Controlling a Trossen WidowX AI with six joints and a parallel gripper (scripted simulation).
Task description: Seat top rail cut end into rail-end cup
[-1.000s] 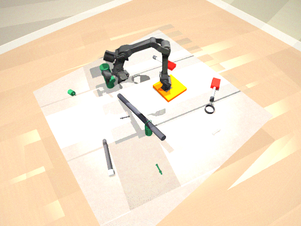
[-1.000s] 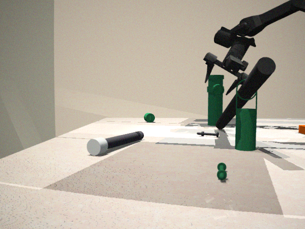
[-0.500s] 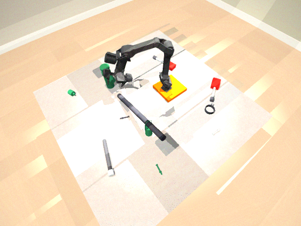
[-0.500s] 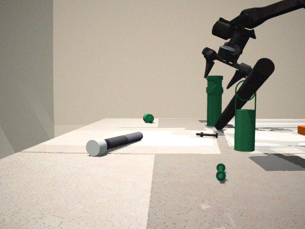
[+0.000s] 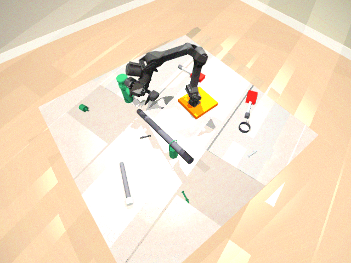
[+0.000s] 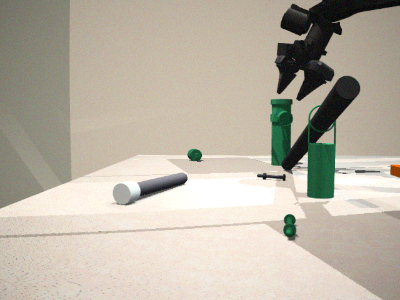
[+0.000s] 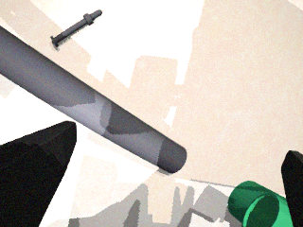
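The dark grey top rail slopes through the loop cap's ring on the short green post. Its low end is down at the table near the foot of the big green post. The rail-end cup hangs on the brace band, high on that post below its cap, with no rail in it. My gripper is open and empty above the big post's cap in the exterior view. In the wrist view its fingers stand wide apart; contact with the post is unclear.
A white-capped rail lies at the left. A dark bolt lies beside the sloping rail. A green bolt and a small green fitting lie farther off. The arm's base stands on a yellow plate.
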